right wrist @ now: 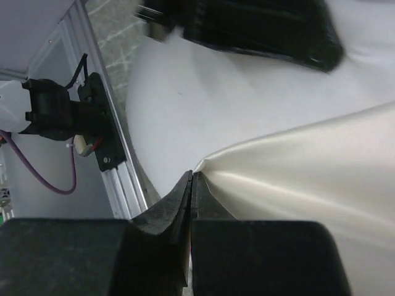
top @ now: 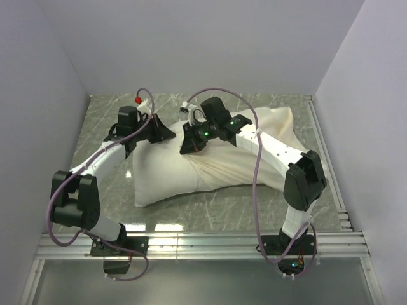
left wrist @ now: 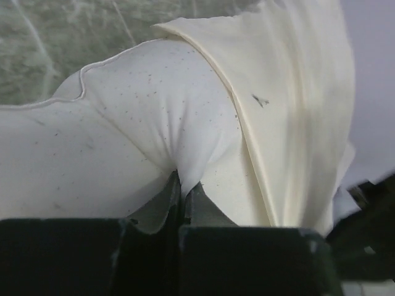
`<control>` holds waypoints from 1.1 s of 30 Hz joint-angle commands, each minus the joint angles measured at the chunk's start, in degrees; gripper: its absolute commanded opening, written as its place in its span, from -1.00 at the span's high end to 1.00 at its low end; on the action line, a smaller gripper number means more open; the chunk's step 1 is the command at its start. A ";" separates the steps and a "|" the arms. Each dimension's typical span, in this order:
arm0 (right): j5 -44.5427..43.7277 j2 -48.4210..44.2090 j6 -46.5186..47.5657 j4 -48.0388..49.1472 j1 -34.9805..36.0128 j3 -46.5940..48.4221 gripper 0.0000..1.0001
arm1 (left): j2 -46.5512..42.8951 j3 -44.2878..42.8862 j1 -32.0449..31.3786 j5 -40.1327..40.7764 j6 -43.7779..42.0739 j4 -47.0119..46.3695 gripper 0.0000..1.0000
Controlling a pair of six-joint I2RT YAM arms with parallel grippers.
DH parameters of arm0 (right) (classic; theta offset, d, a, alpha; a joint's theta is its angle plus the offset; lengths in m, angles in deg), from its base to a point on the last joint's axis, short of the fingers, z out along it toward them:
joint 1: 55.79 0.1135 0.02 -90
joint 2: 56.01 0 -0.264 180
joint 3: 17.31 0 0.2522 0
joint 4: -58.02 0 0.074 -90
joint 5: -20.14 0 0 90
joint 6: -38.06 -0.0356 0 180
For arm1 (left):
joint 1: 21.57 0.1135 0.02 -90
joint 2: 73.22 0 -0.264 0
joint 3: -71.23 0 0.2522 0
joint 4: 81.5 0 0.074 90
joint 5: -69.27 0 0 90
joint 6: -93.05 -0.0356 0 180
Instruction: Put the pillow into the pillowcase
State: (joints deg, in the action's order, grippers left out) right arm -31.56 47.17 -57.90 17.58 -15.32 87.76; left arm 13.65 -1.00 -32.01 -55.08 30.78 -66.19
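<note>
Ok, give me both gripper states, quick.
Left gripper: closed, pinching a fold of the pillow.
Right gripper: closed, pinching the edge of the pillowcase.

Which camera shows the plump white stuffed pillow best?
Left wrist: the plump white stuffed pillow fills much of the frame, specks and seam clear. Right wrist shows a plain white patch; top external shows it small, without detail.
</note>
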 commanded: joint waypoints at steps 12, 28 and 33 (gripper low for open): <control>-7.01 -17.82 9.28 -12.49 -8.20 -7.36 -0.84 | -15.56 -4.26 2.79 -6.88 -39.37 21.53 -0.64; -35.50 -8.47 20.02 -10.42 -10.32 -18.47 -0.67 | -29.14 21.20 -19.26 20.62 -59.64 20.30 -0.76; -35.40 -1.05 16.16 -6.99 -10.85 -0.47 -0.65 | -21.59 19.64 -22.78 22.48 -51.31 14.82 -0.14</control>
State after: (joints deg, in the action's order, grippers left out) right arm -62.99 42.97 -40.37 -0.08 -25.38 79.06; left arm -12.95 17.68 -52.60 -35.15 -26.73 -50.04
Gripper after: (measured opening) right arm 0.824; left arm 0.644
